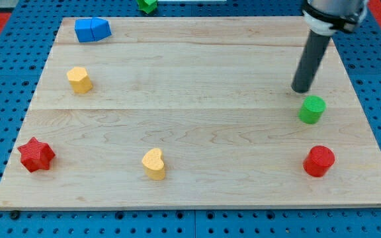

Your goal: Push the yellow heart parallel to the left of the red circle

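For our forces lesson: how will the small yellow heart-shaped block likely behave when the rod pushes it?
The yellow heart block sits flat on the smooth wooden board, so it probably slides rather than rolls. Its lobed outline may make it twist under an off-centre push.

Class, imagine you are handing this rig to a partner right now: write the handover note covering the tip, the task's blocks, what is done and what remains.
My tip: at the view's upper right, just above the green cylinder block, pushing nothing.
Yellow heart block: near the wooden board's bottom edge, centre-left.
Red circle block: bottom right, at about the same height in the view as the heart, with a wide gap between them.
Done: the heart has no contact yet.
Left: bring the tip around to the heart's left side and push it rightward until it sits beside the red circle's left.
Second yellow block, upper left: not the target.
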Robot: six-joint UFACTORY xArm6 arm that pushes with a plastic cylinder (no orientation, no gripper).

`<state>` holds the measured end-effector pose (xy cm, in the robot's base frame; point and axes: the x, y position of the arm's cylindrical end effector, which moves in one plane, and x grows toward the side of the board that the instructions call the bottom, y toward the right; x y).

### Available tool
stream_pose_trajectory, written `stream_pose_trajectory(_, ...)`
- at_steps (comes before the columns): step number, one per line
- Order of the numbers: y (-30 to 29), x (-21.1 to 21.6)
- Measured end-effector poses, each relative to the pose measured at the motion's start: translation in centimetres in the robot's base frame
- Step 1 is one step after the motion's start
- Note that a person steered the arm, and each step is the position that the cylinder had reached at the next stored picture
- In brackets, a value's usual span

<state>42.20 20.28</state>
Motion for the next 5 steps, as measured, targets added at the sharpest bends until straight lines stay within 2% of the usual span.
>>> stream_pose_trajectory(1,1.1,6.0)
stream_pose_trajectory(2,2.4,5.2)
stream_pose_trajectory(3,7.0,7.9)
stream_pose_trajectory(4,4.2,9.7)
stream_pose_trajectory(5,3.4,8.9)
